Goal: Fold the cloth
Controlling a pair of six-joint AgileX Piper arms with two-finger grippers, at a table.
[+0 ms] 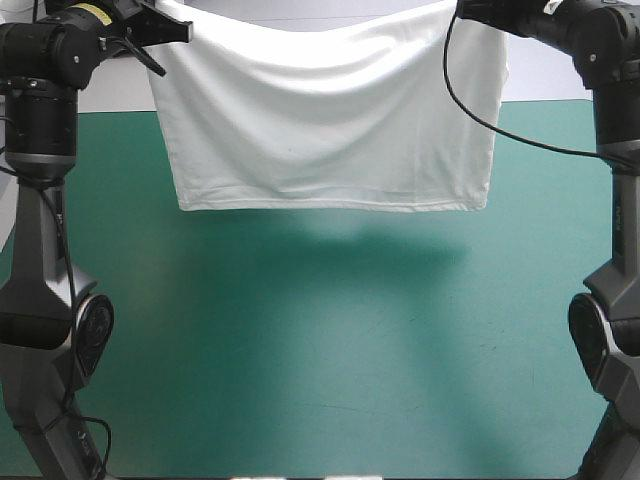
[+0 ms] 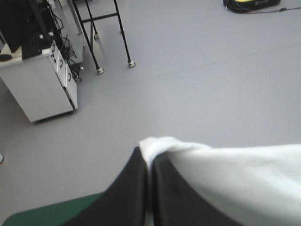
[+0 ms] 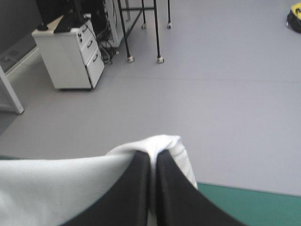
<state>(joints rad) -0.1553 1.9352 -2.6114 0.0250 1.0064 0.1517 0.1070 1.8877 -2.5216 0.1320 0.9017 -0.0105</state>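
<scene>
We see the cloth held up in the air over the far part of the table, spread as a broad white sheet. Its long axis runs left to right, from the left gripper (image 1: 150, 38) at its upper left corner to the right gripper (image 1: 470, 12) at its upper right corner. The upper edge sags a little between the two holds. From there the cloth hangs downward, its lower edge straight and level, facing the teal-green cover (image 1: 320, 380). A soft shadow lies on the cover under that edge and just nearer than it. In the left wrist view the black fingers (image 2: 127, 197) are pressed all but together with a fold of white cloth pinched at their tips. The right wrist view shows the same, so both grippers are clamped on the cloth. The two arms rise at the table's left and right sides, and the hanging sheet spans the space between them.
</scene>
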